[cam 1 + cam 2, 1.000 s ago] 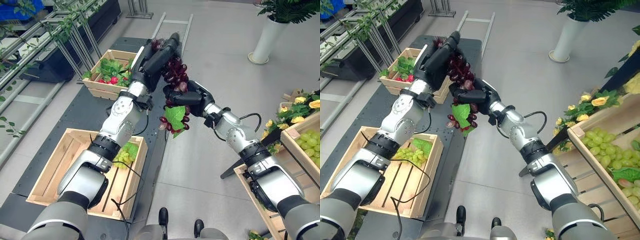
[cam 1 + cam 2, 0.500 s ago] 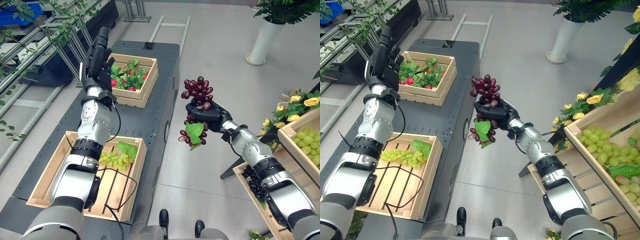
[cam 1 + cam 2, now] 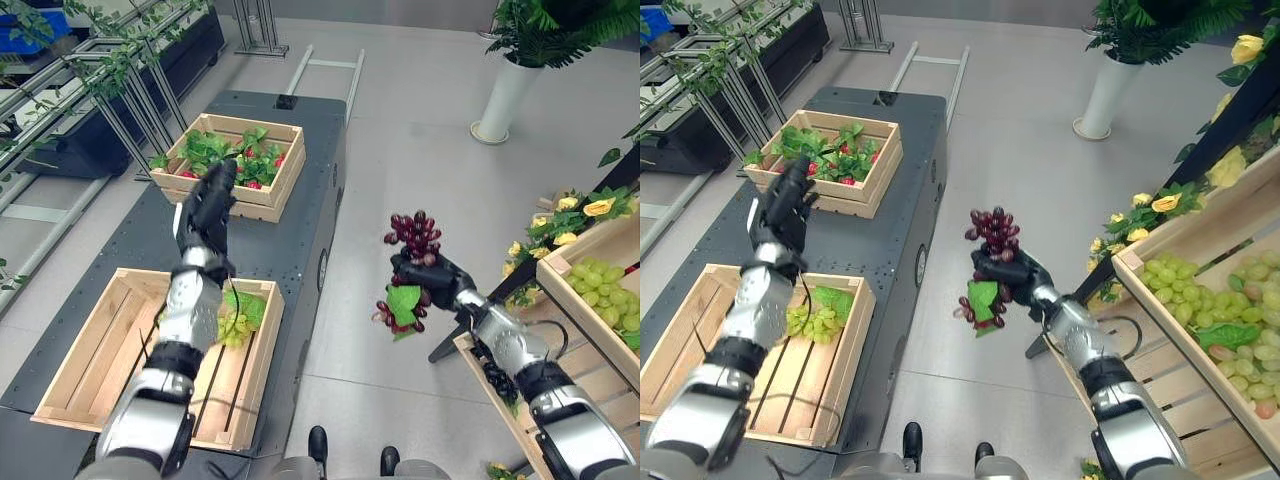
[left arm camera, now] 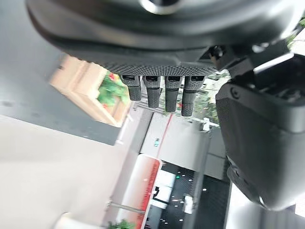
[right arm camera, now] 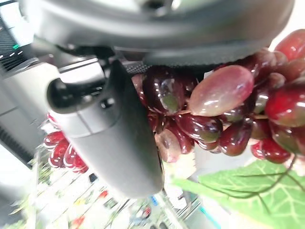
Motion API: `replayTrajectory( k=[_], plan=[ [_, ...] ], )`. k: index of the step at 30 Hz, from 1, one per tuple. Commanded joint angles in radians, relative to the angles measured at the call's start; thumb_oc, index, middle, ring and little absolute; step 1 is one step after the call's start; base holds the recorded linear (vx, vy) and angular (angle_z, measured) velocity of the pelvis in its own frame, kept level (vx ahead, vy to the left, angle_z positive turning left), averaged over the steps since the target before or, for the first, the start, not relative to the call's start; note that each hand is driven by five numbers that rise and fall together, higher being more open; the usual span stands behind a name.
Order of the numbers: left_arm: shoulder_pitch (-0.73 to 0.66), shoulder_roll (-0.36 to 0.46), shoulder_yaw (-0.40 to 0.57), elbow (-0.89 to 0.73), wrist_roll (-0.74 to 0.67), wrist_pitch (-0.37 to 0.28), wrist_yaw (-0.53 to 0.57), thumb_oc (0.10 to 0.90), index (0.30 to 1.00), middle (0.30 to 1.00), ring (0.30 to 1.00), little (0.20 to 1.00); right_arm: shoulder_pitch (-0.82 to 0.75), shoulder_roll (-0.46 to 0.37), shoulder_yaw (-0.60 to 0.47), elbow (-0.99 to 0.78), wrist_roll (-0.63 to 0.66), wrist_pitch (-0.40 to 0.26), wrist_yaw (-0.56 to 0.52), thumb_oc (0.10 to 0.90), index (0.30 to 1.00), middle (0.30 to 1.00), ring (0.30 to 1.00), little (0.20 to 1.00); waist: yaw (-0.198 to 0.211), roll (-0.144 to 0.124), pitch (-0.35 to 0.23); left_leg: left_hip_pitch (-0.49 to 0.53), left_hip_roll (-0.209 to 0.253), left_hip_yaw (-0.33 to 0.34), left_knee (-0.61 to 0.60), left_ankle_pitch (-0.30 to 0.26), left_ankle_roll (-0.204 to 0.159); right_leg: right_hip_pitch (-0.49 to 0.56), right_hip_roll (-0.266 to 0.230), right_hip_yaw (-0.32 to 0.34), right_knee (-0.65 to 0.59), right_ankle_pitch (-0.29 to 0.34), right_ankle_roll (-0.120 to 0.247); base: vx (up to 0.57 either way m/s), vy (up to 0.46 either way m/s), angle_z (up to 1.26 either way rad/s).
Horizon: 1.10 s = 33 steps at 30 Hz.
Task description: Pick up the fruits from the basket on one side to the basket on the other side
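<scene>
Gripping one red grape bunch (image 3: 412,262), right hand (image 3: 440,283); two crates (image 3: 235,172) opposite.

Dark red grapes (image 3: 413,238) with green leaf (image 3: 404,303), pale green grapes (image 3: 232,325), light wooden crate (image 3: 90,360)

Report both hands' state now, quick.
Left hand: open, fingers straight, holding nothing, above the dark platform.
Right hand: shut on the bunch of red grapes, held over the floor.
</scene>
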Motion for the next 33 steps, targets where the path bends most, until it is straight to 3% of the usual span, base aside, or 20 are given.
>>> replayTrajectory(
  k=[1, 6, 9, 11, 17, 27, 33],
  plan=[
    [0.085, -0.095, -0.003, 0.013, 0.113, -0.162, -0.013, 0.8, 0.9, 0.9, 0.9, 0.9, 0.05, 0.043, -0.094, -0.031, -0.013, -0.159, 0.095, 0.4, 0.3, 0.3, 0.3, 0.3, 0.009, 0.011, -0.152, 0.077, -0.021, -0.004, 0.003, -0.198, -0.03, -0.059, 0.065, 0.018, 0.002, 0.015, -0.037, 0.03, 0.0, -0.05],
    [0.194, -0.138, -0.011, 0.049, 0.215, -0.278, 0.013, 0.8, 0.9, 0.9, 0.9, 0.9, 0.144, 0.073, -0.137, 0.001, 0.009, -0.179, 0.102, 0.4, 0.3, 0.3, 0.3, 0.3, 0.015, 0.001, -0.148, 0.084, -0.02, 0.002, 0.003, -0.2, -0.025, -0.053, 0.069, 0.028, 0.002, 0.018, -0.037, 0.04, 0.002, -0.07],
    [0.26, -0.163, -0.012, 0.052, 0.304, -0.395, -0.007, 0.8, 0.9, 0.9, 0.9, 0.9, 0.219, 0.114, -0.153, 0.024, -0.002, -0.239, 0.087, 0.4, 0.3, 0.3, 0.3, 0.3, 0.018, -0.004, -0.142, 0.085, -0.018, 0.01, 0.003, -0.199, -0.022, -0.054, 0.072, 0.034, 0.002, 0.026, -0.039, 0.04, 0.001, -0.07],
    [0.285, -0.159, -0.023, 0.035, 0.354, -0.417, -0.005, 0.8, 0.9, 0.9, 0.9, 0.9, 0.248, 0.129, -0.155, 0.02, -0.005, -0.254, 0.077, 0.4, 0.3, 0.3, 0.3, 0.3, 0.018, -0.007, -0.139, 0.085, -0.018, 0.014, 0.003, -0.197, -0.021, -0.055, 0.074, 0.038, 0.002, 0.029, -0.041, 0.02, -0.003, -0.06],
    [0.325, -0.134, -0.051, -0.002, 0.486, -0.453, 0.025, 0.8, 0.9, 0.9, 0.9, 0.9, 0.292, 0.156, -0.165, 0.023, 0.019, -0.3, 0.039, 0.4, 0.3, 0.3, 0.3, 0.3, 0.018, -0.012, -0.117, 0.085, -0.018, 0.024, 0.003, -0.196, -0.016, -0.058, 0.077, 0.05, 0.002, 0.032, -0.044, 0.0, -0.002, -0.08],
    [0.333, -0.174, -0.112, 0.094, 0.573, -0.423, 0.042, 0.8, 0.9, 0.9, 0.9, 0.9, 0.326, 0.24, -0.109, 0.054, -0.033, -0.381, -0.062, 0.4, 0.3, 0.3, 0.3, 0.3, -0.004, -0.02, -0.103, 0.088, -0.019, 0.049, 0.003, -0.202, -0.006, -0.065, 0.077, 0.074, 0.002, 0.038, -0.04, 0.0, -0.021, -0.12],
    [0.303, -0.211, -0.187, 0.139, 0.603, -0.43, 0.051, 0.8, 0.9, 0.9, 0.9, 0.9, 0.316, 0.275, -0.078, 0.116, -0.033, -0.4, -0.162, 0.4, 0.3, 0.3, 0.3, 0.3, -0.032, -0.001, -0.069, 0.077, -0.021, 0.074, 0.006, -0.201, 0.005, -0.097, 0.081, 0.103, 0.028, 0.038, -0.041, -0.02, 0.02, -0.16]
  ],
)
